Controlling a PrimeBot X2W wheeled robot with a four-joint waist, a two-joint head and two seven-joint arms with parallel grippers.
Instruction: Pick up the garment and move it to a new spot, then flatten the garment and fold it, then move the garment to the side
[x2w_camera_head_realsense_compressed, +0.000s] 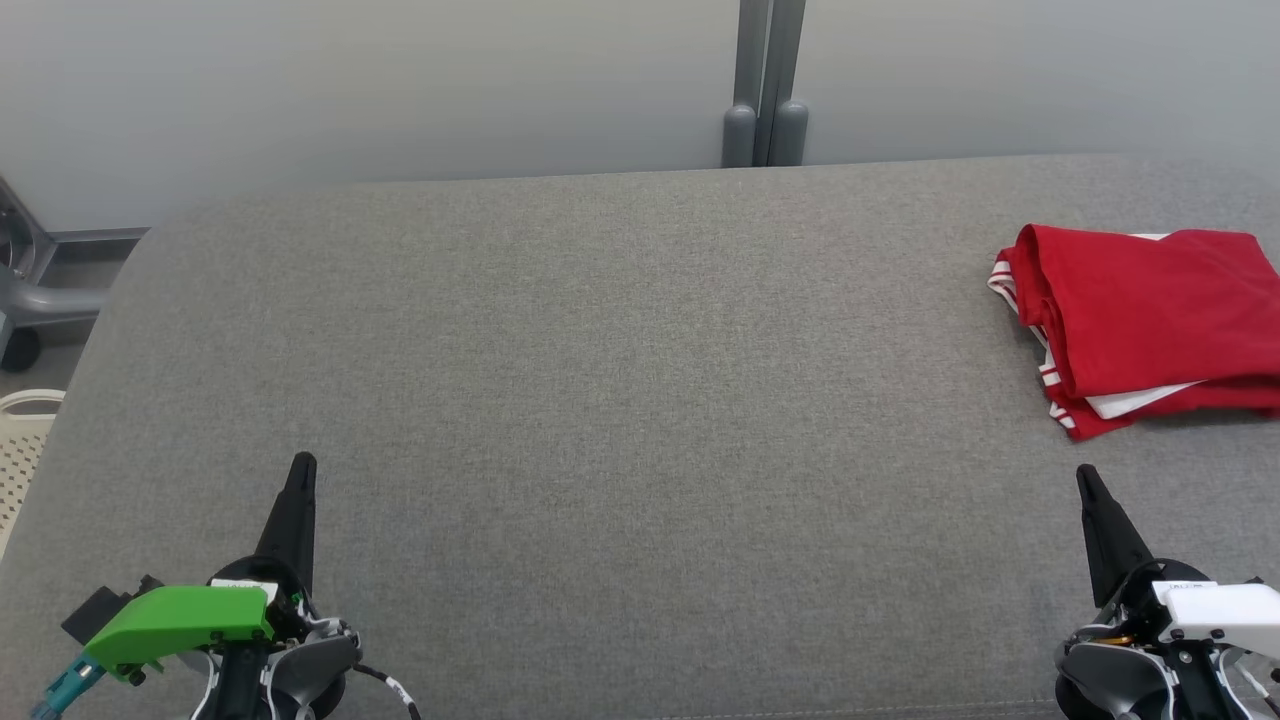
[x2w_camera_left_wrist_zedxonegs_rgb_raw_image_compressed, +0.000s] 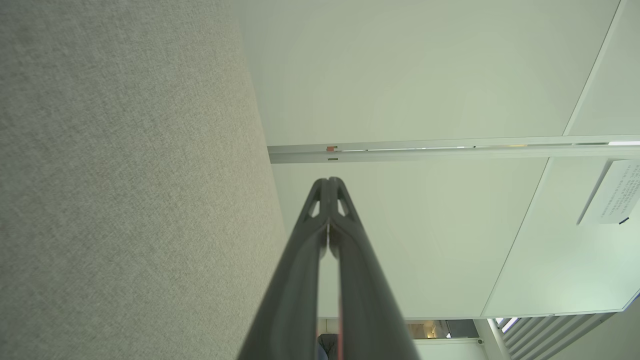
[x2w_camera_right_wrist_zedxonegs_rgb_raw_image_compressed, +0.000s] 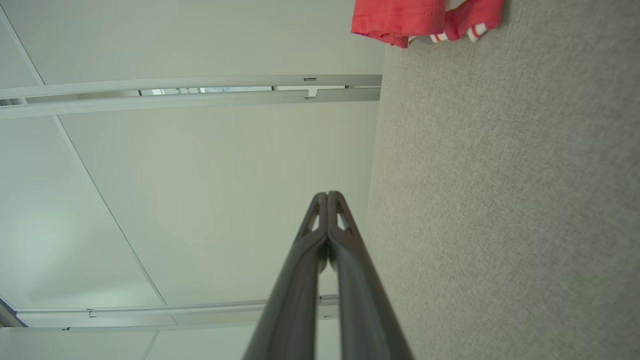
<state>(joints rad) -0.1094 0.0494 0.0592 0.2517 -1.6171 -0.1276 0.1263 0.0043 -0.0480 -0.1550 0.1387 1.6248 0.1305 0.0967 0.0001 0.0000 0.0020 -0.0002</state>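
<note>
Garment (x2w_camera_head_realsense_compressed: 1150, 320) lies folded; writing on wall notice (x2w_camera_left_wrist_zedxonegs_rgb_raw_image_compressed: 617, 192) unreadable.

The left gripper (x2w_camera_head_realsense_compressed: 300, 470) has long, dark, pointed fingers (x2w_camera_left_wrist_zedxonegs_rgb_raw_image_compressed: 300, 280) with small triangle openings near the tips. Its wrist carries a bright green cover (x2w_camera_head_realsense_compressed: 180, 615) with small dark screws, a teal plug (x2w_camera_head_realsense_compressed: 62, 692) and a thin black cable (x2w_camera_head_realsense_compressed: 385, 685) with a white label. The right gripper (x2w_camera_head_realsense_compressed: 1087, 480) has the same dark fingers (x2w_camera_right_wrist_zedxonegs_rgb_raw_image_compressed: 300, 285), but a white cover (x2w_camera_head_realsense_compressed: 1225, 608) sits on its wrist, over black and grey rounded parts.
</note>
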